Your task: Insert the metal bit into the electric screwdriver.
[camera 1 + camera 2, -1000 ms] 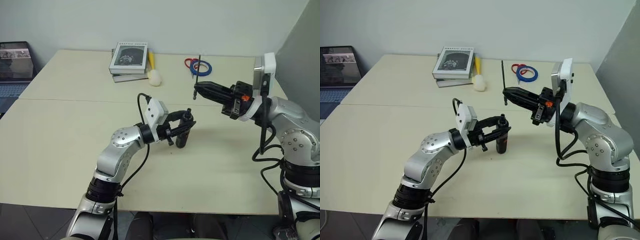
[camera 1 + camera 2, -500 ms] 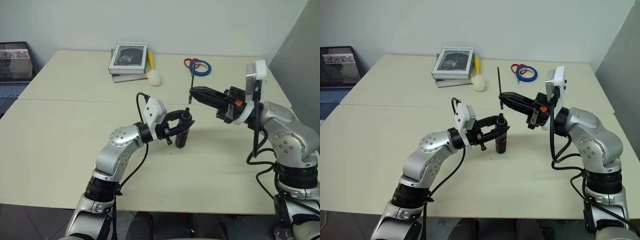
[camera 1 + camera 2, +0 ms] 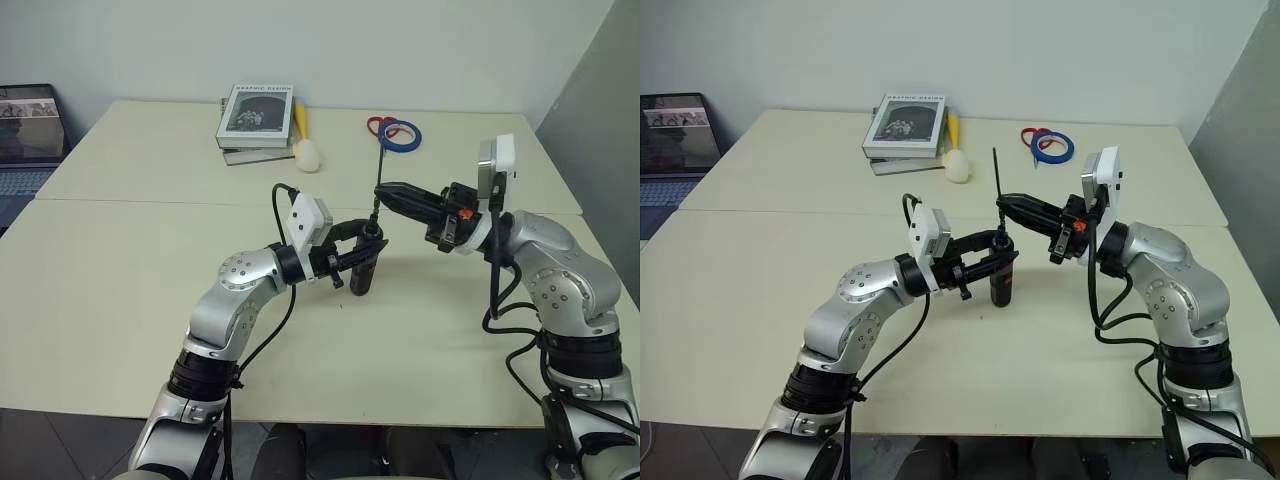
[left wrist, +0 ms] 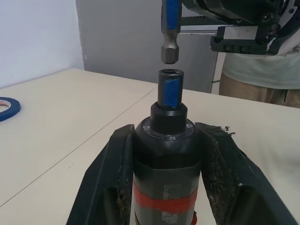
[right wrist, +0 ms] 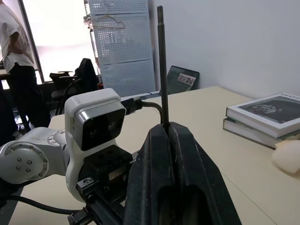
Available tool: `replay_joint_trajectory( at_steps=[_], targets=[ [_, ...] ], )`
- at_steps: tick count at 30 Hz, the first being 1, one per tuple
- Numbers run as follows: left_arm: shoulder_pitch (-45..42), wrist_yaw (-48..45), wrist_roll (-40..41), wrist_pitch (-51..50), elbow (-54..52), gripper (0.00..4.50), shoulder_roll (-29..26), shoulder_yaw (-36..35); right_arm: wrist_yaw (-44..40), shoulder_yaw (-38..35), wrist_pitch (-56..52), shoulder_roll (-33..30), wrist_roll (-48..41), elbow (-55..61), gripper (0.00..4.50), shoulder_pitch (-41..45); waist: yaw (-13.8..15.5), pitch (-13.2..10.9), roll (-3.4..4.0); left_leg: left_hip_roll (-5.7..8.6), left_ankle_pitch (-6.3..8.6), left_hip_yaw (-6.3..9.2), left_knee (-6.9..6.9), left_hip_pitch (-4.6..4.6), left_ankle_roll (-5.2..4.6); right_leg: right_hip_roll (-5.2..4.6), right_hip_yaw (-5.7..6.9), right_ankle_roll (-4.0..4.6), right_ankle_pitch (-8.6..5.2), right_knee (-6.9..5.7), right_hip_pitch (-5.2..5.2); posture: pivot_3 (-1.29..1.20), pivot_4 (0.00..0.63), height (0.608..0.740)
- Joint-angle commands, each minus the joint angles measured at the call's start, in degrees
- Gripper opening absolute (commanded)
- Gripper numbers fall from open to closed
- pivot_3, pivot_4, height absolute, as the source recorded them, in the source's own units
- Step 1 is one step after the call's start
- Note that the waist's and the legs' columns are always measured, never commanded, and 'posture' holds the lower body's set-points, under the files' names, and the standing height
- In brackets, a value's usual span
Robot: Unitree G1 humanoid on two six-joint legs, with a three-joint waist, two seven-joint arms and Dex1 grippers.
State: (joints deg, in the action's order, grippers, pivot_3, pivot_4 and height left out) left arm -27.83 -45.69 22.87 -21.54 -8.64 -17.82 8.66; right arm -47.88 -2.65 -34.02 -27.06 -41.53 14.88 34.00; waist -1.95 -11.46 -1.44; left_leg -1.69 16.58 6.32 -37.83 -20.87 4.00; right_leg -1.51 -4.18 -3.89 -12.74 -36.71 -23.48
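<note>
A pale beige table (image 3: pixel 120 300) is carrying everything, with a seam running across it from side to side. Two stacked books (image 3: pixel 256 122) are lying at its far edge, a yellow-handled tool (image 3: pixel 305 140) with a white head just beside them. Further right, a blue tape roll (image 3: pixel 403 135) is touching red-handled scissors. The screwdriver (image 3: pixel 363 268) is standing upright near the middle.

The metal bit (image 4: pixel 169 35) hangs just above the upright electric screwdriver (image 4: pixel 167 154) mid-table; books (image 3: pixel 256 122), a tape roll and scissors lie far behind.
</note>
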Motion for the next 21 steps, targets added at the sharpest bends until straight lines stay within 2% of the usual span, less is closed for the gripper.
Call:
replay_joint_trajectory(
  at_steps=[1, 21],
  targets=[
    [-0.38, 0.27, -0.22, -0.58, -1.02, 1.64, -0.88, -0.66, -0.37, -0.36, 0.92, 0.0, -0.02, 0.73, 0.0, 1.58, -0.01, 0.0, 0.0, 0.0, 0.0, 0.0, 0.0, 0.0, 0.0, 0.0, 0.0, 0.0, 0.0, 0.0, 0.0, 0.0, 0.15, 0.74],
    [-0.35, 0.44, -0.42, -0.89, -1.22, 1.64, -1.06, -0.64, -0.31, 0.41, -0.58, -0.16, -0.1, 1.24, 0.0, 1.7, -0.04, 0.0, 0.01, 0.0, 0.0, 0.0, 0.01, 0.0, 0.0, 0.0, 0.0, 0.01, -0.01, 0.01, -0.01, 0.0, 0.15, 0.74]
  ],
)
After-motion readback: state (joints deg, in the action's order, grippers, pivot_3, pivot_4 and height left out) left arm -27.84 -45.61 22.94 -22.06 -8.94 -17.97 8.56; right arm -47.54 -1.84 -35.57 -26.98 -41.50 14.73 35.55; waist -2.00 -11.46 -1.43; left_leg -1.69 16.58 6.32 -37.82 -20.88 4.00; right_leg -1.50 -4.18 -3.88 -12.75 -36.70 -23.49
